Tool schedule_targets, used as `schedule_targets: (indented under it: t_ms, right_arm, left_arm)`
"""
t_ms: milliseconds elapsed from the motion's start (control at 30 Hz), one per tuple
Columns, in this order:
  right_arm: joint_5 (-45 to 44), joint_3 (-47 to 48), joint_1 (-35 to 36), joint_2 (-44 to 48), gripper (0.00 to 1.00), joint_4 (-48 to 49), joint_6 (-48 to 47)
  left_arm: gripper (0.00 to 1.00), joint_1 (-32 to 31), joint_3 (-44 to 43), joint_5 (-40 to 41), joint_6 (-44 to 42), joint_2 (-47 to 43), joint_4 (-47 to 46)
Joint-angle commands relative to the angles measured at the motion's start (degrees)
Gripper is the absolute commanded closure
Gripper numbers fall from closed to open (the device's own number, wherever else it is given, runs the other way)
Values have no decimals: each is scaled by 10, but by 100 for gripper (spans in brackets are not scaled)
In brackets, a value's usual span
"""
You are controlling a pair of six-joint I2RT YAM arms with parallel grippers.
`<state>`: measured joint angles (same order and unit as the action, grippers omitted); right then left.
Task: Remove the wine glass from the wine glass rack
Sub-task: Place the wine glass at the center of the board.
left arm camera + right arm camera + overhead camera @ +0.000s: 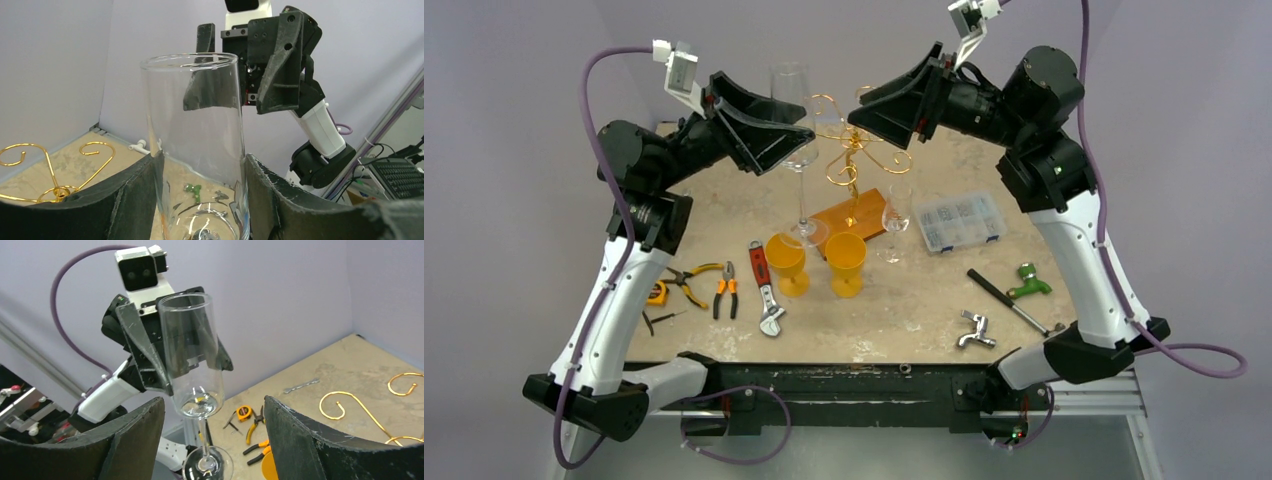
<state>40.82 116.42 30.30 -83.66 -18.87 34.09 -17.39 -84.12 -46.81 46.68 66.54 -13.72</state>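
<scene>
Status: wine glass (792,110) is gripped at the bowl by the left end effector (789,148). It is held upright just left of the wine glass rack (856,150), seemingly clear of the spiral arms. The right end effector (879,115) is spread wide with nothing held, just beside the rack top.

Risks:
- The smooth bowl is pinched, not the stem, so slip or tilt is likely if the arm is swung fast.
- The foot is placed near the yellow goblets (845,255) and the rack base, and either could be clipped on the way down.
- The rack could be nudged by the right end effector, and the small glass (896,208) beside the base would then be hit.

Views:
- Left wrist: fingers (135,200) are seen against both sides of the bowl, but stem and foot are cropped.
- Right wrist: the whole glass including the foot is seen, and nothing is held between its own fingers.
- Top: only here is the foot placed relative to the goblets. It is not on the desk (924,320).
</scene>
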Motion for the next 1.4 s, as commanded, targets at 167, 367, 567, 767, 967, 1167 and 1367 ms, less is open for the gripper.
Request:
schedule_targets:
  t_ms: [167, 367, 567, 767, 967, 1167, 1367]
  right_arm:
    - [-66, 50, 12, -7, 26, -36, -63]
    - [-62, 91, 38, -28, 19, -61, -87]
    - [-49, 108, 51, -41, 16, -60, -86]
    - [-46, 124, 55, -56, 15, -67, -84]
    - [-44, 135, 60, -65, 16, -69, -81]
    - [-19, 150, 62, -75, 18, -86, -80]
    - [45, 145, 61, -74, 20, -97, -81]
  left_arm:
    - [100, -39, -1, -7, -54, 0, -37]
    - [100, -58, 2, -3, -63, 9, -38]
    - [100, -67, 4, 2, -63, 14, -38]
    - [100, -80, 3, -3, -62, 20, -46]
    - [100, -87, 2, -23, -62, 25, -54]
    - [100, -91, -17, -60, -74, 39, -35]
    - [100, -92, -33, -87, -76, 48, -30]
